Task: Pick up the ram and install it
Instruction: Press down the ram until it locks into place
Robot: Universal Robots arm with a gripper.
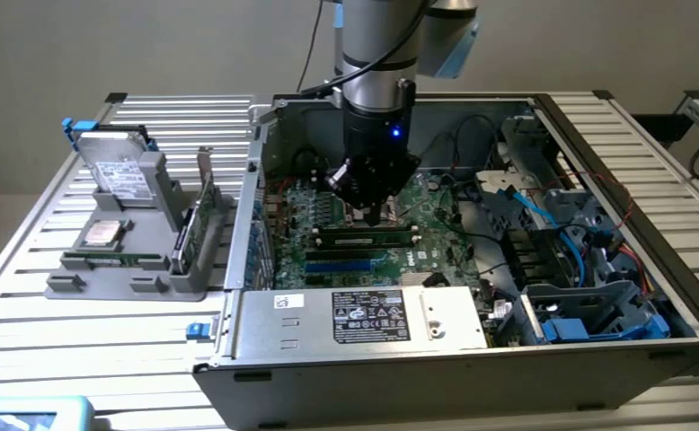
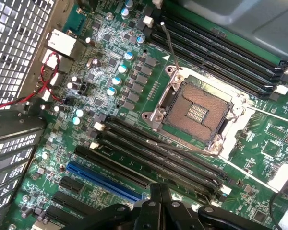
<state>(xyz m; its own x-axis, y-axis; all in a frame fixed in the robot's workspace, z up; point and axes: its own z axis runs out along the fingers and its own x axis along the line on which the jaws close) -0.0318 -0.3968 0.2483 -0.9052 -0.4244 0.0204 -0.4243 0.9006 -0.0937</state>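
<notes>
Ram (image 1: 366, 241): long, thin green stick with dark chips, standing in the front of a grey holder, left of the case. Pincer: black, fingers closed together, empty, poised over the green board (image 2: 110, 72). CPU socket (image 2: 194, 112): square, metal-framed, gold contact grid. Case (image 1: 446, 377): grey steel.

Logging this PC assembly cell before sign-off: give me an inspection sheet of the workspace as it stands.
Surface: slatted metal table, carrying an open PC case.
Job's things: ram in the grey holder left of the case, away from the gripper.
Clutter: grey holder with a hard drive and an expansion card, on the exterior view's left.
Grippers: gripper shut, fingers together above the motherboard, holding nothing.
Cables: blue cables at the drive bays; red wires by the rear grille.
Surroundings: plain wall.
</notes>
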